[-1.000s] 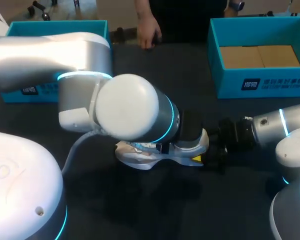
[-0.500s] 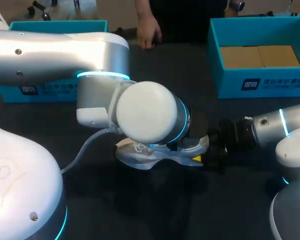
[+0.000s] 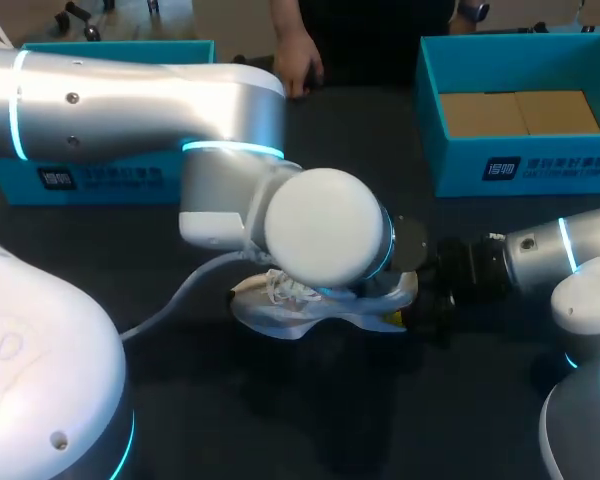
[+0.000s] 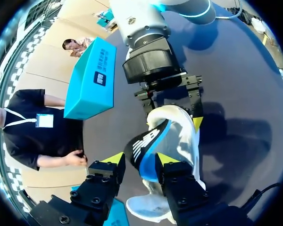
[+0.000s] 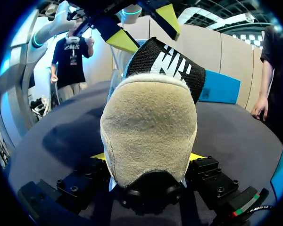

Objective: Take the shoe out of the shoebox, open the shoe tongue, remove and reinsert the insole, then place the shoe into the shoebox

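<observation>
White shoe (image 3: 280,312) with black-and-blue tongue (image 4: 146,143), sole down at centre, open teal shoebox (image 3: 460,165) far right, well apart

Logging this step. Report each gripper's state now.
Left gripper: at the tongue; grip cannot be told.
Right gripper: closed on the shoe heel.
</observation>
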`<state>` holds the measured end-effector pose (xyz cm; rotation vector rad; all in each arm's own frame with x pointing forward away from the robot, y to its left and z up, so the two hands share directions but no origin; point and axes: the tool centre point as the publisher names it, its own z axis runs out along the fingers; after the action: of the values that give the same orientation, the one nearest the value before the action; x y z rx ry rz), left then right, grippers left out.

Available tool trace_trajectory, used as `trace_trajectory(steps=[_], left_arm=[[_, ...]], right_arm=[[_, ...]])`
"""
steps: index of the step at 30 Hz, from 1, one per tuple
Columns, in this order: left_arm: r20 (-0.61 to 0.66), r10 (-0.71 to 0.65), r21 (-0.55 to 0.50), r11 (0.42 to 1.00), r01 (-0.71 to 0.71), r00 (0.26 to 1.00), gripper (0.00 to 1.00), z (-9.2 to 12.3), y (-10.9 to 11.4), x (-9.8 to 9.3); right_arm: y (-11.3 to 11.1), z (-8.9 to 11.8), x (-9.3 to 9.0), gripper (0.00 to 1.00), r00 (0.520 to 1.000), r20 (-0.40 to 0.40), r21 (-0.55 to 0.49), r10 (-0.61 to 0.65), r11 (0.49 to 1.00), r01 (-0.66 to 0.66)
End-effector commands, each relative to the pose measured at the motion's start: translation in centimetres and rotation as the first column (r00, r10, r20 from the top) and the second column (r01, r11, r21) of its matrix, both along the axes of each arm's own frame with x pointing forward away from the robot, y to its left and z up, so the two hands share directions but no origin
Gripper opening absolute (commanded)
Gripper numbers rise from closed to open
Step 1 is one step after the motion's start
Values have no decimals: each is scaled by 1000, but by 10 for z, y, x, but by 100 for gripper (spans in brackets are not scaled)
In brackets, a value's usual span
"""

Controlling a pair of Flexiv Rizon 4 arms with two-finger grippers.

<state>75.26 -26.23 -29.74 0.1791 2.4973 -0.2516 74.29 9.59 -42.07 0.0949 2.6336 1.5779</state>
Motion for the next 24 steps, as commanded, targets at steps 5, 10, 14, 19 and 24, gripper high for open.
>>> trace_trajectory(steps=[5,10,14,19,24], left_arm=[[11,18,-4,1000,-18,1000,41,-12,-5,7],[16,32,-13,999,-32,999,35,-16,-3,11],[15,41,-30,999,-40,999,14,-16,-1,11],[12,45,-29,999,-44,999,0,-17,1,11],[0,42,-35,998,-42,999,0,-9,4,7]], right_arm=[[0,-3,0,0,1000,0,-4,-1,1000,1],[0,-3,0,0,1000,0,-4,-1,1000,1],[0,-3,0,0,1000,0,-4,-1,1000,1],[0,-3,0,0,1000,0,-4,-1,1000,1],[0,-3,0,0,1000,0,-4,-1,1000,1]])
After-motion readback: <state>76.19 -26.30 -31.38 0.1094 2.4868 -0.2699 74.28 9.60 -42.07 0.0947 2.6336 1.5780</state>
